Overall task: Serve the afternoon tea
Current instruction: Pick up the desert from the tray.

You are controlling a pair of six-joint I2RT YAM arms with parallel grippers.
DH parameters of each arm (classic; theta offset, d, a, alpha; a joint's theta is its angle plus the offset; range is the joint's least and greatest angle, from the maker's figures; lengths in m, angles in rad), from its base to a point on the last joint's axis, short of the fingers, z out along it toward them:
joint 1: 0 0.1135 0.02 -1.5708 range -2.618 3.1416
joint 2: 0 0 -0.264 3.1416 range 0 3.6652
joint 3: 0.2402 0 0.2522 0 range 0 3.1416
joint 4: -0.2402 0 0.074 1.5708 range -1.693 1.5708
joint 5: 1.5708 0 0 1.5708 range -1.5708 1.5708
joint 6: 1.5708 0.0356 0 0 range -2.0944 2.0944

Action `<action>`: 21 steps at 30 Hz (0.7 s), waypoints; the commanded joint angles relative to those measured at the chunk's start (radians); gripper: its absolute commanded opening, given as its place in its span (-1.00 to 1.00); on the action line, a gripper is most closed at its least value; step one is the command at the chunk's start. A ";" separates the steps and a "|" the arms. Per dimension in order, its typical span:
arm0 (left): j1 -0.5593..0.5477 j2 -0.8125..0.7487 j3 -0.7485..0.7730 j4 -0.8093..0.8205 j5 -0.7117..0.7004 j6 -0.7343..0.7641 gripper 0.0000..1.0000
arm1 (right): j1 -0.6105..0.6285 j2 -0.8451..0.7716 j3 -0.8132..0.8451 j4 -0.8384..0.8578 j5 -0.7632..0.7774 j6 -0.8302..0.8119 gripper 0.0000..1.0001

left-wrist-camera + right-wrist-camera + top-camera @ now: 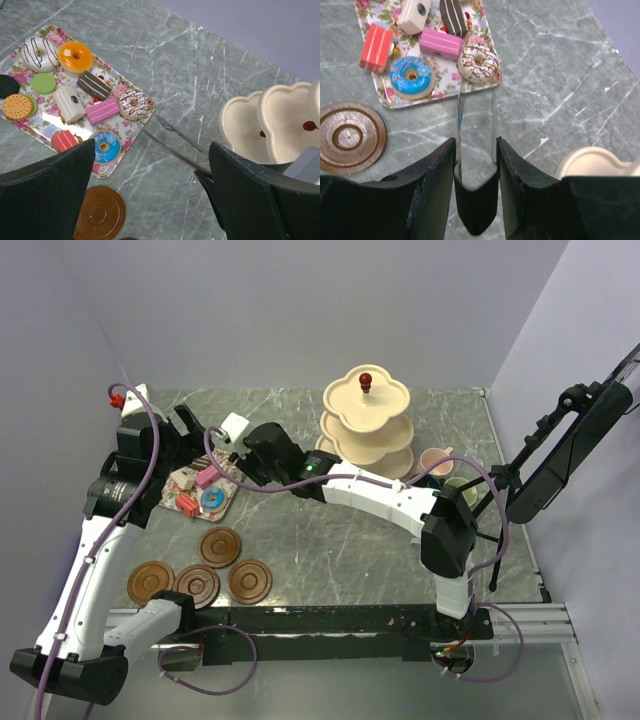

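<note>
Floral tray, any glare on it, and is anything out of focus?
Left wrist view: a white glare patch on the floral tray; the near fingers look soft. Right wrist view: no tray glare, but a sheen on the brown saucer.

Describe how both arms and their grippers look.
The left arm and the right arm have white links and black joints, each with a purple cable running along it. A small green light glows on the right one. The left gripper and right gripper have broad matt black fingers.
</note>
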 commanded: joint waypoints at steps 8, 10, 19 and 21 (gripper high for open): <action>-0.002 -0.023 0.006 0.016 -0.018 0.022 0.99 | -0.008 0.028 0.072 0.077 -0.019 -0.012 -0.09; -0.002 -0.025 0.005 0.016 -0.020 0.020 0.99 | -0.008 0.026 0.069 0.074 -0.004 -0.006 -0.10; -0.002 -0.028 -0.027 0.019 -0.014 0.016 0.99 | -0.011 -0.116 -0.162 0.100 0.001 0.080 -0.09; -0.002 -0.025 -0.029 0.022 -0.006 0.011 0.99 | -0.011 -0.141 -0.237 0.096 -0.013 0.105 -0.08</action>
